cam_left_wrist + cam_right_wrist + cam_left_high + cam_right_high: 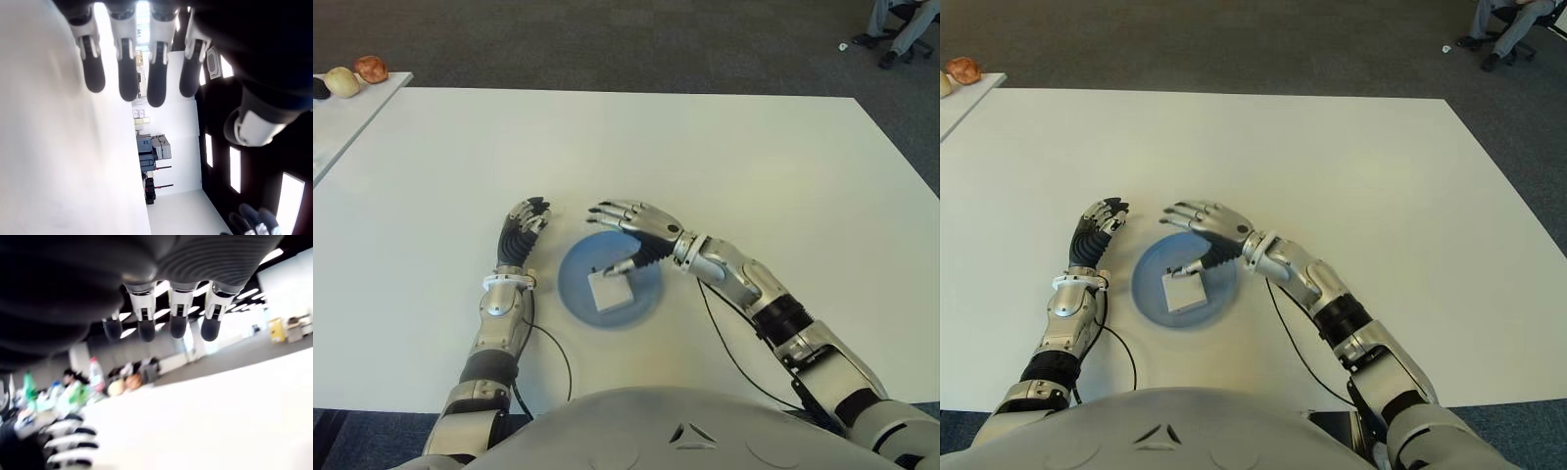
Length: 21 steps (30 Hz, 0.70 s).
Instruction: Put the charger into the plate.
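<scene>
The small white square charger (610,290) lies inside the round blue plate (576,264) on the white table (724,166), a little toward the robot's side of the plate's middle, with a short dark stub, perhaps its plug or a cable end, showing at its far edge. The right hand (628,227) hangs over the far right rim of the plate, fingers stretched out and spread and gripping nothing; its thumb (625,264) reaches down close to the charger, though whether the two touch cannot be told. Its own wrist view shows four straight fingers with only open room beyond them. The left hand (523,231) shows just beside the plate on its left side, fingers partly curled and relaxed, empty as well. Judging from how things lie, the placing step looks finished and the release is made; what is left would be to lift the right hand straight up and draw it back clear of the plate without the thumb nudging the charger or dragging the plate. No brand, label or writing can be read on the charger, the plate or either hand.
</scene>
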{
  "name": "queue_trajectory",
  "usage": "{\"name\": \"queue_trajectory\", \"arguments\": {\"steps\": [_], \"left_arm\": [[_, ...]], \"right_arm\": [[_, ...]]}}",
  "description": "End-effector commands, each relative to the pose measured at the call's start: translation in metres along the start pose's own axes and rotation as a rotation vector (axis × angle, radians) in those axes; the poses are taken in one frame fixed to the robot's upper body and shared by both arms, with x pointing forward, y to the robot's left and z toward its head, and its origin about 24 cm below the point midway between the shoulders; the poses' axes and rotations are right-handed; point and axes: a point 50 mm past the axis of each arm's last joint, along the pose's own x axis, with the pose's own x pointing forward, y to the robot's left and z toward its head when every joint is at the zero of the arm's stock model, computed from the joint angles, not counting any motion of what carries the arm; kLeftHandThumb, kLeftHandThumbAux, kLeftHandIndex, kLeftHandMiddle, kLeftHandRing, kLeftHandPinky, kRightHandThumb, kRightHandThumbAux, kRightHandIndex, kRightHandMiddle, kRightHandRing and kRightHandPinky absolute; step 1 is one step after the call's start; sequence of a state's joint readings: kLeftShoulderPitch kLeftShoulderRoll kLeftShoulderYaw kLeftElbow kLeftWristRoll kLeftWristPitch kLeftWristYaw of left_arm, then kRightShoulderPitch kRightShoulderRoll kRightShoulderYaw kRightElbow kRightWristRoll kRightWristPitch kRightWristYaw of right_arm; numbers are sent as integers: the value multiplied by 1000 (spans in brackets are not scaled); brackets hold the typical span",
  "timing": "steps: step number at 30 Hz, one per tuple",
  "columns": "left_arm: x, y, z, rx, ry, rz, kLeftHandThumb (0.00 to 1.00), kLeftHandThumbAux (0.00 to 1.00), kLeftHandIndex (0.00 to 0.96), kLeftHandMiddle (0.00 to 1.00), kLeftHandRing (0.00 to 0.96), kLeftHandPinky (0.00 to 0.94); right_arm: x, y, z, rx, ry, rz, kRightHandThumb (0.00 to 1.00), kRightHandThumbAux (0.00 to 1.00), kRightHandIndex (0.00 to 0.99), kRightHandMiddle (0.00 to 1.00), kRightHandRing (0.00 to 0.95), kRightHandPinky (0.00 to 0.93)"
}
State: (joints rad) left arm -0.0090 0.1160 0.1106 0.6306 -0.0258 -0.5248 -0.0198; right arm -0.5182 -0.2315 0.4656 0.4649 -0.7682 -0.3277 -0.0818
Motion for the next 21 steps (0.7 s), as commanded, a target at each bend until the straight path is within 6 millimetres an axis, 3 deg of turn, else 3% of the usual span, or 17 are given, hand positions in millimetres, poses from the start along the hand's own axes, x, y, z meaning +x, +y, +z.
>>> {"name": "queue_trajectory", "arguments": {"steps": [1, 6, 11, 21], "left_arm": [[-35, -15, -44, -54, 230, -35, 0, 523, 331, 298, 265, 249], [-35, -15, -44, -55, 223, -46, 0, 514, 338, 295, 248, 222], [-34, -14, -44, -59, 228, -46, 0, 521, 346, 291, 240, 215], [-34, -14, -47, -59, 240, -41, 0, 529, 348, 291, 243, 230]], "right_arm": [[11, -14, -11, 145, 117, -145, 61, 431, 0, 0, 0, 0], [4, -25, -22, 332, 214, -292, 63, 489, 0, 0, 0, 0], [-24, -16, -16, 519, 260, -415, 79, 536, 0, 0, 0, 0], [-28, -13, -15, 725, 326, -529, 84, 609, 0, 0, 0, 0]]}}
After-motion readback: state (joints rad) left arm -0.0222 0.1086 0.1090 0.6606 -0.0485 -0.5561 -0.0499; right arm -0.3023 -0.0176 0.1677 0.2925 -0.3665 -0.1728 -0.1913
